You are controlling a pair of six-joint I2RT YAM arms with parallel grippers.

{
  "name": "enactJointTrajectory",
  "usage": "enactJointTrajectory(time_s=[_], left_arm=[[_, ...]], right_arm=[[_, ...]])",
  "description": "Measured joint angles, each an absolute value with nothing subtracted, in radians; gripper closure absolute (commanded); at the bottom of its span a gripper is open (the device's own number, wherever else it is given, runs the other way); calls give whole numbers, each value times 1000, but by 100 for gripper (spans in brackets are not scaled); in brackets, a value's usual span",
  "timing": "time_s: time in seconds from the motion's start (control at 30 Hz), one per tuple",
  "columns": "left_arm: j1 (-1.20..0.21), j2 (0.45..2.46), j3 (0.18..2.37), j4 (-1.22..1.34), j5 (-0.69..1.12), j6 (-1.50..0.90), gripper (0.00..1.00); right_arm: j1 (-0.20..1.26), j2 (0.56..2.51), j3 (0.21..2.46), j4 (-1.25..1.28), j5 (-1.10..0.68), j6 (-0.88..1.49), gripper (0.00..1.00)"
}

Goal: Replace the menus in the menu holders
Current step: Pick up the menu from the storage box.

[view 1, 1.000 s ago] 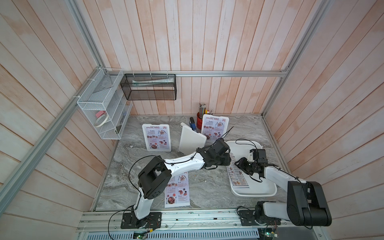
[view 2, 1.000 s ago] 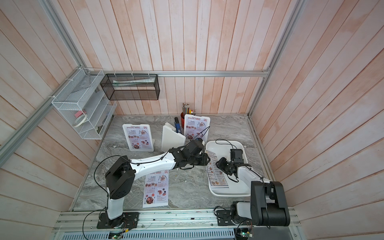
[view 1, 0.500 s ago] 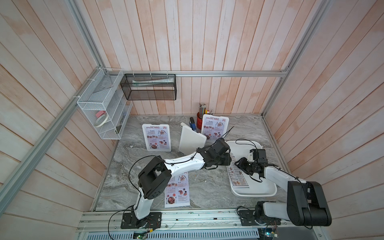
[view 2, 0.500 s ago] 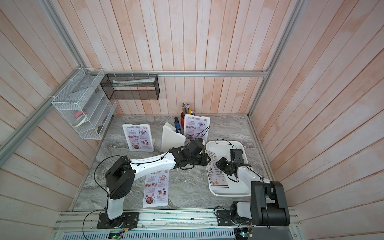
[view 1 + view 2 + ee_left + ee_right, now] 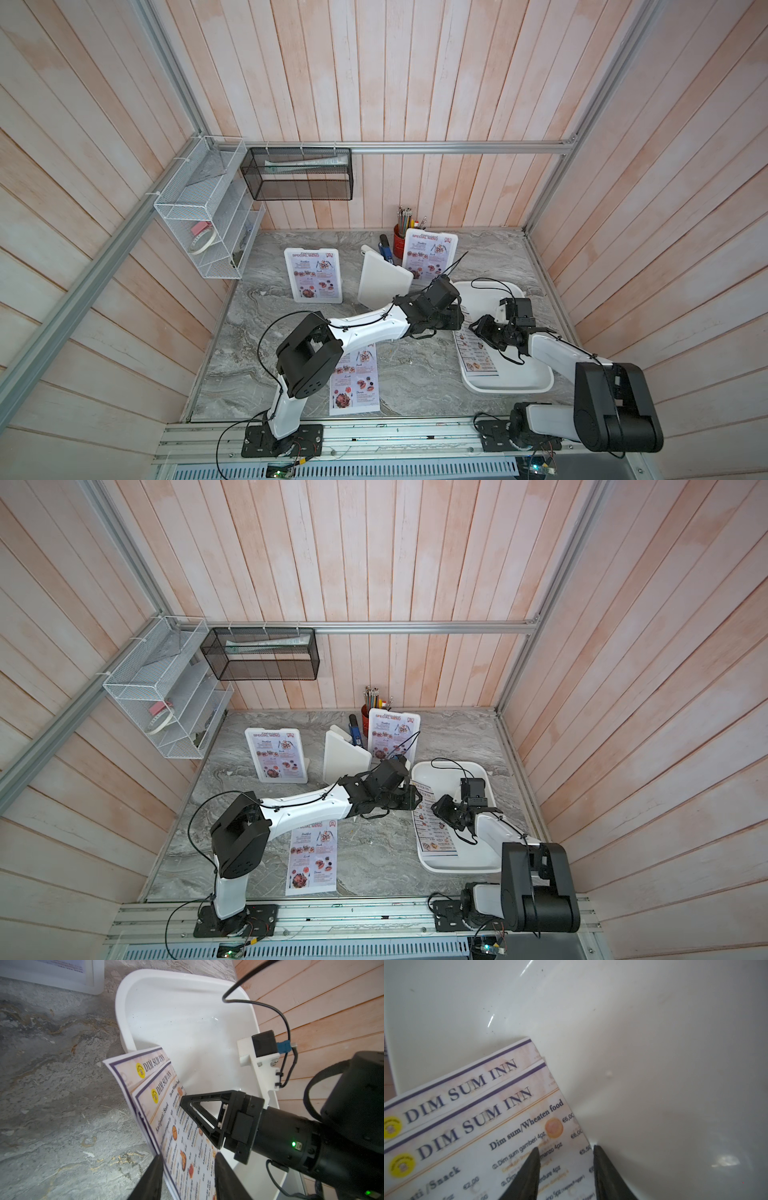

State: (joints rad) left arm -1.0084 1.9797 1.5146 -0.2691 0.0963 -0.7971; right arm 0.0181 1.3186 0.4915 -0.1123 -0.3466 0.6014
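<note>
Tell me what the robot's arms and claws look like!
The left arm and right arm are smooth white tubes joined by chunky black blocks, with thin black cables looping along them. The left claw and right claw have pointy black fingers, hollow triangles from the side. A tiny green light glows behind the right claw.

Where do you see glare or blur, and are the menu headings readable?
Right wrist view: DIM SUM INN menus slightly soft yet readable, glare streaks on the white tray. Left wrist view: headings sharp. Both top views: evenly lit, fine print illegible.
</note>
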Motion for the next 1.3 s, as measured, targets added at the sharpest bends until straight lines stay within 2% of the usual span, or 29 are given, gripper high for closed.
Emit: enactJointTrajectory(time_s=[0.73,1.0,1.3], left_arm=[[-1002,2009,1515,-257,107,-797,58],[-1002,2024,1515,-235,124,-797,66],[-998,2025,1515,-236,123,-798,81]], right_arm=[[18,1319,492,-112,-350,601,56],[18,1319,492,-112,-350,601,56],[18,1319,492,-112,-350,601,57]])
